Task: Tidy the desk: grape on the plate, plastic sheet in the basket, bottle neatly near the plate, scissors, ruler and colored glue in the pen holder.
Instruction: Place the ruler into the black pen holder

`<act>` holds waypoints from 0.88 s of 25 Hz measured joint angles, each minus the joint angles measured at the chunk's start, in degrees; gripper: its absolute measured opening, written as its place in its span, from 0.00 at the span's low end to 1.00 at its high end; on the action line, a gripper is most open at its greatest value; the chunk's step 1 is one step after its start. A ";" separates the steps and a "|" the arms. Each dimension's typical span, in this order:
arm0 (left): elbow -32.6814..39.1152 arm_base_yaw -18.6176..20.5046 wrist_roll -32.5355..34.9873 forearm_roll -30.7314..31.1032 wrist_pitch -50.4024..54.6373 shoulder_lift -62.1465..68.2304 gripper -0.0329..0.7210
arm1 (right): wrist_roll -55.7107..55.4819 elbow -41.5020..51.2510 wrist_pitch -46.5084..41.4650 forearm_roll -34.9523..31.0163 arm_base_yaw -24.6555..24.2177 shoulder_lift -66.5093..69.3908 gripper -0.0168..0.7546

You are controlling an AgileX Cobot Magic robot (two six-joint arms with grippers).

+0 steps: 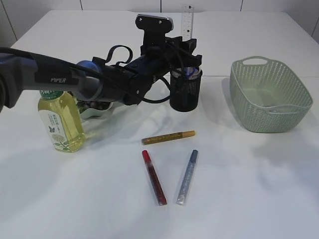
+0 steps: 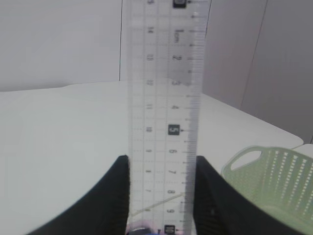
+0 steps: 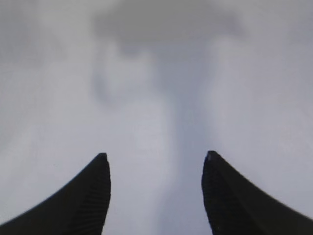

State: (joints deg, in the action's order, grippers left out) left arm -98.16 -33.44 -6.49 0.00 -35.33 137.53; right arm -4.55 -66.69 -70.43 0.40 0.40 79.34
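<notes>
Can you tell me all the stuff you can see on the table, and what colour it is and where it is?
ruler: 1, clear, upright over the holder, between the left hand's fingers
holder: 1, black mesh, middle back; something blue inside, cannot tell what
basket: 1, pale green, right side
bottle: 1, yellow drink with green cap, left side
plate: 1, white, behind the bottle, dark round fruit on it, mostly hidden by the arm
glue sticks: 3, front middle; gold, red, silver
table: 1, white
left hand: 1, black, holding the ruler above the holder
right hand: 1, black, open, holding nothing; seen only by its own camera
</notes>
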 joint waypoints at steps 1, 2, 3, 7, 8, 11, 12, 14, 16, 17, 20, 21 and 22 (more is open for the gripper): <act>0.00 0.00 0.00 0.00 0.00 0.00 0.41 | 0.00 0.00 0.00 0.00 0.00 0.00 0.63; 0.00 0.00 0.00 0.00 0.00 0.00 0.41 | 0.00 0.00 0.00 0.00 0.00 0.00 0.63; 0.00 0.00 0.00 0.00 0.00 0.00 0.41 | 0.00 0.00 0.00 0.00 0.00 0.00 0.63; 0.00 0.00 0.00 0.00 0.00 0.00 0.41 | 0.00 0.00 0.00 0.04 0.00 0.00 0.63; 0.00 0.00 0.00 0.00 0.00 0.00 0.41 | 0.00 0.00 0.00 0.04 0.00 0.00 0.63; 0.00 0.09 0.00 0.00 0.00 0.13 0.41 | 0.00 0.00 0.00 0.04 0.00 0.00 0.63; -0.10 0.09 0.00 0.00 -0.10 0.25 0.41 | 0.00 0.00 0.00 0.04 0.00 0.00 0.63; -0.08 0.23 0.00 0.00 -1.01 0.94 0.41 | 0.00 0.00 0.00 0.04 0.00 0.00 0.63; -0.08 0.27 0.00 0.00 -1.58 1.64 0.41 | 0.00 0.00 0.00 0.04 0.00 0.00 0.63; -0.08 0.36 0.00 0.00 -1.72 2.08 0.41 | 0.00 0.00 0.00 0.04 0.00 0.00 0.63; -0.08 0.36 0.00 0.00 -1.72 2.34 0.41 | 0.00 0.00 0.00 0.04 0.00 0.00 0.63; -0.08 0.36 0.00 0.00 -1.87 2.34 0.41 | 0.00 0.00 0.00 0.04 0.00 0.00 0.63; -0.08 0.36 0.00 0.00 -2.15 2.34 0.41 | 0.00 0.00 0.00 0.04 0.00 0.00 0.63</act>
State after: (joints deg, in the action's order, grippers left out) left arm -98.24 -33.08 -6.49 0.00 -37.47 139.87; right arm -4.55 -66.69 -70.43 0.43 0.40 79.34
